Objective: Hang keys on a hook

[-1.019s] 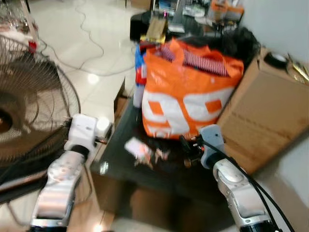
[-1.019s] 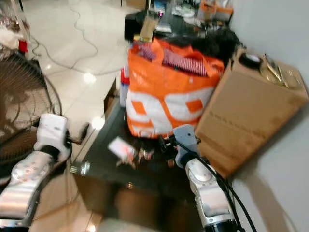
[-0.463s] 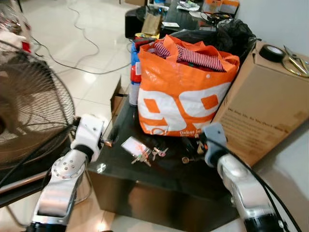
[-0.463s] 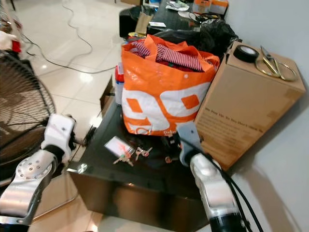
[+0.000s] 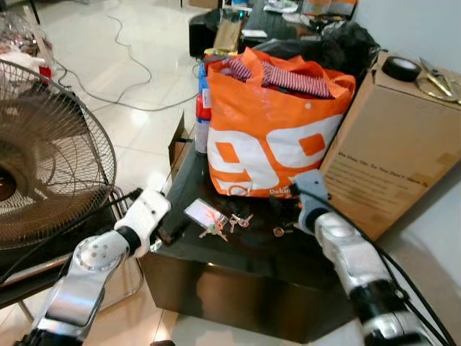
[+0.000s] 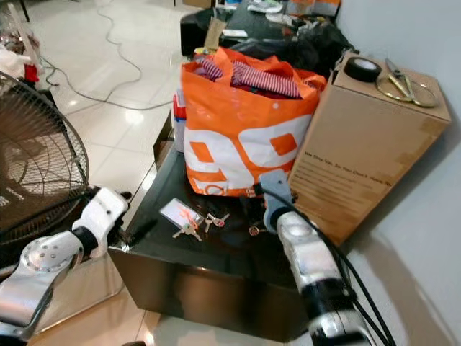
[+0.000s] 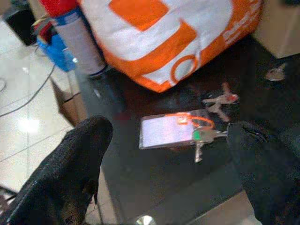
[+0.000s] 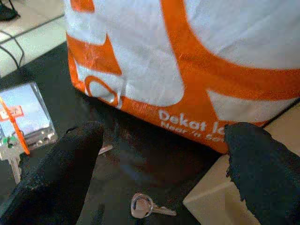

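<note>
A bunch of keys (image 5: 214,229) with a clear card tag (image 7: 168,131) and an orange loop lies on the black glass table (image 5: 245,263). Just beyond it is a smaller pair of keys (image 7: 222,99), and a single key (image 8: 145,206) lies further right. My left gripper (image 5: 169,231) hovers at the table's front-left corner, open, and its wrist view has the tag between its spread fingers (image 7: 70,178). My right gripper (image 5: 282,209) is open and low over the table beside the single key, close to the orange bag (image 5: 270,137).
The orange and white bag, stuffed with clothes, stands at the table's back. A cardboard box (image 5: 392,151) with a tape roll and scissors on top stands to the right. A standing fan (image 5: 43,158) is close on the left. Bottles (image 5: 203,122) stand beside the bag.
The camera has shifted and the blur is gone. My left gripper has come forward and right to the table's corner, nearer the key bunch. The right gripper stays by the bag.
</note>
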### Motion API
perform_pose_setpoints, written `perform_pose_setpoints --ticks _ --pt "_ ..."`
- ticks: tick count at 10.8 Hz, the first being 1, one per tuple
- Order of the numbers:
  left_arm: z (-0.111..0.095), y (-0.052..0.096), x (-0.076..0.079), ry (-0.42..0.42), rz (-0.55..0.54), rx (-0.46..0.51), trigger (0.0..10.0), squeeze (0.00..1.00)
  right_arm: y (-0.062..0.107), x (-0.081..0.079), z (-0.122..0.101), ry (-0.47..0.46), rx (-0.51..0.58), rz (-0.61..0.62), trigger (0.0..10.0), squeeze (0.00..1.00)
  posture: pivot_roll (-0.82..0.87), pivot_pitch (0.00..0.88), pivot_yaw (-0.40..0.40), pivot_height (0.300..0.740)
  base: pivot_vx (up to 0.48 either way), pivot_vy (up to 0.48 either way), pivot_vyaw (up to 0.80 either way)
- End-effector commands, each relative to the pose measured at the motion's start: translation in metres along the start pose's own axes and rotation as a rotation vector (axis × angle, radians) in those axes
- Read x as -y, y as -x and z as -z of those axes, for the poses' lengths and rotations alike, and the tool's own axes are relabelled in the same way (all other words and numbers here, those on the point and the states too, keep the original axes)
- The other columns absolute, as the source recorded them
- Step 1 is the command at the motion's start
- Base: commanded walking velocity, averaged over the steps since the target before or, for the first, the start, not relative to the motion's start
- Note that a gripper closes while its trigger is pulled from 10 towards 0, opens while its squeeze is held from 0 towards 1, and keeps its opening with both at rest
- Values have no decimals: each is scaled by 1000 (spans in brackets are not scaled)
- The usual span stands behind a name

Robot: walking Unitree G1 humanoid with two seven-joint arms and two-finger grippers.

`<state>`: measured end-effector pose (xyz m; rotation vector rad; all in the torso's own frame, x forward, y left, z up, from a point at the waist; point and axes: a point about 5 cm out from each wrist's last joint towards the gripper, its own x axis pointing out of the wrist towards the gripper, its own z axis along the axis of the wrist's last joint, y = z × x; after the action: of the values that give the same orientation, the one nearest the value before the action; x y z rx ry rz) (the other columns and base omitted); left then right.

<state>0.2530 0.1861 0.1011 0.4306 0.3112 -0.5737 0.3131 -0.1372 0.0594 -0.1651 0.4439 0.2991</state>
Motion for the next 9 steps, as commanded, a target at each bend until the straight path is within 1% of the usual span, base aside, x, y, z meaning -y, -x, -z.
perform_pose_setpoints --ticks 1,2,3,4,5,6,7,8,9 --pt "-5 4 2 -10 29 14 10000 75 -5 0 5 26 -27 3 10000 1000 3 0 -98 740 0 0 0" --pt "-4 11 3 -14 64 3 10000 75 -12 -11 12 19 -76 -60 10000 1000 7 0 -99 740 0 0 0" --pt "-1 16 4 -17 93 -14 10000 75 -16 -20 19 26 -115 -104 10000 1000 8 0 -95 740 0 0 0" --pt "1 21 4 -9 114 -29 10000 78 -19 -28 28 32 -156 -125 10000 949 16 0 -99 740 0 0 0" --pt "-1 25 4 -11 120 -30 10000 82 -20 -34 32 33 -169 -134 10000 0 42 0 -111 740 0 0 0" --pt "-2 26 1 -9 107 -31 10000 78 -22 -38 35 29 -176 -141 10000 0 52 9 -113 740 0 0 0" --pt "-6 32 -6 14 67 -26 10000 82 -25 -43 39 11 -176 -101 10000 0 58 37 -119 740 0 0 0" --pt "-6 33 -6 13 68 -27 10000 86 -25 -43 41 4 -179 -84 10000 0 61 47 -120 740 0 0 0" --pt "-9 35 -5 13 73 -28 10000 86 -26 -43 43 11 -185 -60 6510 0 65 73 -121 740 0 0 0"
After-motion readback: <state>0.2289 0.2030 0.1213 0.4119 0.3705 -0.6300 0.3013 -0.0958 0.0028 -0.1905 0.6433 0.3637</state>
